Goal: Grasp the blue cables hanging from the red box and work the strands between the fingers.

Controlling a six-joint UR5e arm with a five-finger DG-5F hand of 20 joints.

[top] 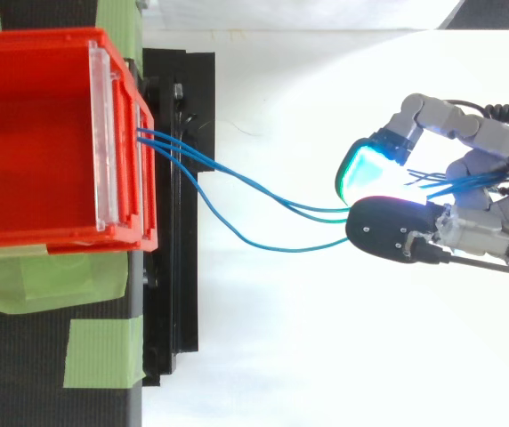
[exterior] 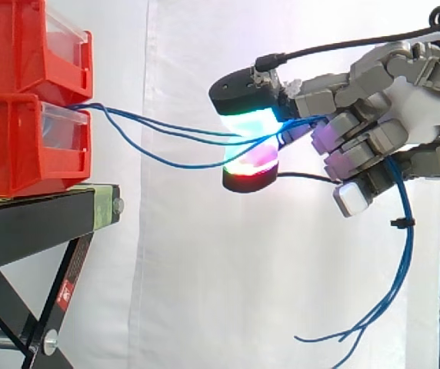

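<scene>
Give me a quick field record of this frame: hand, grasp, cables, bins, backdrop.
hand: hand comes in from the right, held clear of the bins
grasp: glowing pads pinch the blue cables
cables: sag from the front of the lower red bin across to the hand; loose ends hang below the hand
bins: two red, stacked on the black stand
backdrop: white curtain
</scene>
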